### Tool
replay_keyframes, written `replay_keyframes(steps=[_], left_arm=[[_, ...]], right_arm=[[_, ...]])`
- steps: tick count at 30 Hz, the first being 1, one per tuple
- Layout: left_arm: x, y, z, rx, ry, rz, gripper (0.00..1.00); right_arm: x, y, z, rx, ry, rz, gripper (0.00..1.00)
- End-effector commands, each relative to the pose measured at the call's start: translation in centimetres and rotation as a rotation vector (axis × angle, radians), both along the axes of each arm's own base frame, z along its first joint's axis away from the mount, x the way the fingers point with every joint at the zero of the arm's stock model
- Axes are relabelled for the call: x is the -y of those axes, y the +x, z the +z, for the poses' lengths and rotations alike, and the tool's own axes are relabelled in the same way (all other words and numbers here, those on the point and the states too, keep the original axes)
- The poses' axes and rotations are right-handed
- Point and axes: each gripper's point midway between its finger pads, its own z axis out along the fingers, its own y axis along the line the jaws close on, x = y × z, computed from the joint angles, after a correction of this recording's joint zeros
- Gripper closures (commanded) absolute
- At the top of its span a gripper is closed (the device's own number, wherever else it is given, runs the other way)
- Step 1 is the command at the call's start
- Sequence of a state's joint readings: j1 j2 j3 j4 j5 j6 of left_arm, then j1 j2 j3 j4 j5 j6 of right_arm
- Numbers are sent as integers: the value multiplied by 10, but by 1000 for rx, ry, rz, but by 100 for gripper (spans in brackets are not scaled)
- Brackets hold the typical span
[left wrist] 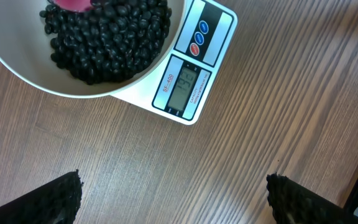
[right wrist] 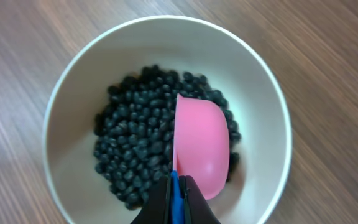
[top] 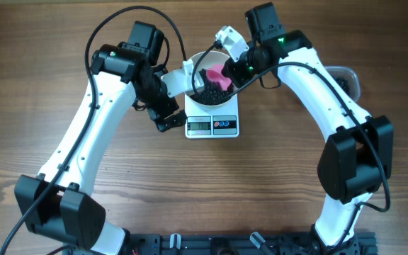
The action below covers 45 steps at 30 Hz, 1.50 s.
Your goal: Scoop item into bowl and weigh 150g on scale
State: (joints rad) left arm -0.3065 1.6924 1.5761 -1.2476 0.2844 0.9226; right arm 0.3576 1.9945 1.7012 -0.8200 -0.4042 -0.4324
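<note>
The table (top: 190,205) is of brown wood with a fine straight grain running across it, and it fills every view; at its near edge the overhead camera shows a dark rail (top: 211,244) where both arms are mounted. The scale (left wrist: 191,74) stands on this wood at the far middle of the table, and the bowl (right wrist: 263,118) sits on top of it and covers most of its platform. The black beans (right wrist: 132,149) lie as a dark heap in the bottom of the bowl. The grey display (left wrist: 185,84) shows digits, but I cannot read them with certainty, and the small print beside it is too fine to read; red and blue buttons (left wrist: 199,38) sit next to it. The right gripper (right wrist: 178,199) is closed tight on the blue handle of a pink scoop (right wrist: 201,149), which hangs over the beans inside the bowl. The left gripper (left wrist: 179,199) has its jaws spread wide, holds nothing, and hovers over bare wood just beside the scale. A clear tub (top: 348,75) shows partly behind the right arm.
</note>
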Motion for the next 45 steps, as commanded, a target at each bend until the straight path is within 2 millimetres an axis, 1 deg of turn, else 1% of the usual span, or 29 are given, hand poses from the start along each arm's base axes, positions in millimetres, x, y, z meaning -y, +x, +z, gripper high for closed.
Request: replay_keyframes(steps=[1, 6, 8, 14, 19, 23, 29, 32, 37, 40, 42, 45], left_arm=[[0, 0, -6, -13, 4, -11, 0], [0, 0, -6, -13, 5, -11, 0], [0, 0, -6, -13, 5, -11, 0], [0, 0, -6, -13, 5, -11, 0], [0, 0, -6, -13, 5, -11, 0], [0, 0, -6, -13, 4, -11, 0], [0, 0, -6, -13, 5, -11, 0], [0, 0, -6, -13, 4, -11, 0], [0, 0, -6, -13, 5, -11, 0], [0, 0, -6, -13, 4, -11, 0], [0, 0, -6, -13, 4, -11, 0], [0, 0, -6, -13, 4, -11, 0]], right_arm=[[-20, -12, 5, -79, 114, 25, 96], [-28, -19, 10, -137, 180, 12, 96], [-28, -21, 10, -174, 189, -27, 96], [-26, -32, 7, -258, 191, -66, 96], [-35, -39, 16, -293, 265, -27, 96], [-37, -40, 23, -323, 325, -16, 96], [-24, -31, 25, -361, 351, -97, 96], [-19, -27, 29, -360, 381, -102, 96], [-10, -21, 30, -355, 387, -123, 96], [-1, -10, 32, -326, 400, -141, 96], [3, -3, 40, -306, 450, -132, 96], [2, 0, 55, -293, 542, -89, 96]])
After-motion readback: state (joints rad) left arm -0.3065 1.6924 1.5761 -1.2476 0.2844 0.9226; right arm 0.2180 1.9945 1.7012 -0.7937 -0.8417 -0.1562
